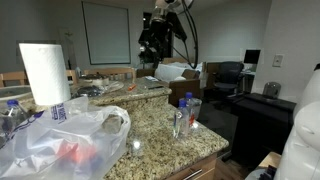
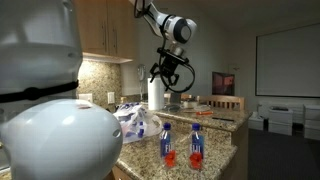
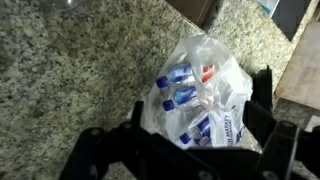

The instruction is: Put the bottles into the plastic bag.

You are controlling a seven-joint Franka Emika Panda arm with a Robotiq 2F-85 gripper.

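Translucent whitish film, the plastic bag (image 3: 215, 70) lies crumpled on the speckled granite surface (image 3: 70, 60). In the wrist view it sits directly beneath the jaws and fills the gap between the two dark fingers (image 3: 262, 95). The jaws stand wide apart and hold nothing. They hang well above the bag, touching neither film nor bottles.

Inside the bag, the bagged bottles (image 3: 180, 78) lie on their sides, close together. The two clearest have their blue caps toward the left of that view, with their bodies slanting up to the right. A third, lower down, lies on roughly the same slant. The bag's own length runs from the top of that view down toward the fingers. Which end holds its mouth I cannot tell.

Apart from the bag, two standing bottles (image 1: 180, 118) (image 2: 167, 143) are upright, caps up, side by side near the surface's edge. Each has a blue label and a red mark near the bottom. A tall white paper-towel roll (image 1: 45, 75) stands upright just beside the bag. In both exterior views the jaws are raised high over the surface.
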